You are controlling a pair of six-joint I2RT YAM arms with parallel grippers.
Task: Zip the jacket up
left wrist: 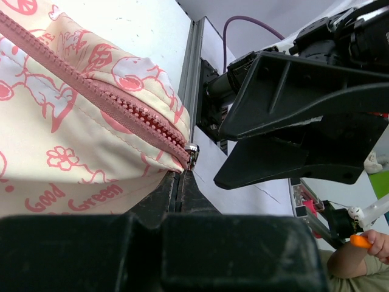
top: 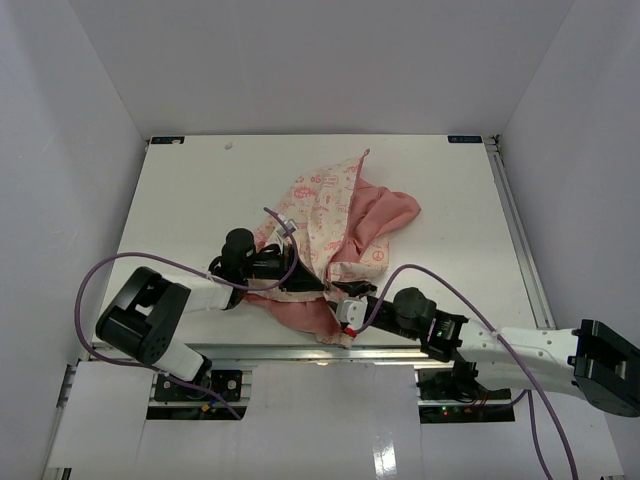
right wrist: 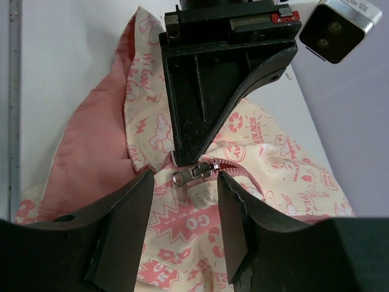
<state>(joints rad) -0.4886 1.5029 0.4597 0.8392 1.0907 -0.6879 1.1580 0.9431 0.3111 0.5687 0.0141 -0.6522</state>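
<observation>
1. Jacket [top: 335, 215]: crumpled near the middle of the table [top: 200, 180], cream print up, salmon lining spilling out.
2. Left gripper [left wrist: 181, 185]: fingers pressed together, pinching the jacket's edge just beside the zipper slider [right wrist: 196, 172].
3. Right gripper [right wrist: 185, 177]: fingers spread either side of that slider, not gripping.
4. Readable on the print: "Good", "Green", "GO".

Bright, even overhead light; light grey walls [top: 60, 150] and off-white surface [top: 200, 190] not blown out. Soft, short shadows under jacket [top: 330, 215]. Glare streak on front panel [top: 385, 455]. Top view sharp, slight bending at edges. Left wrist view: left claw [left wrist: 180, 180] black, blurred along bottom; zipper [left wrist: 121, 106] sharp, background soft and washed out. Right wrist view: right claw [right wrist: 184, 182] underexposed, out of focus; jacket print crisp.
</observation>
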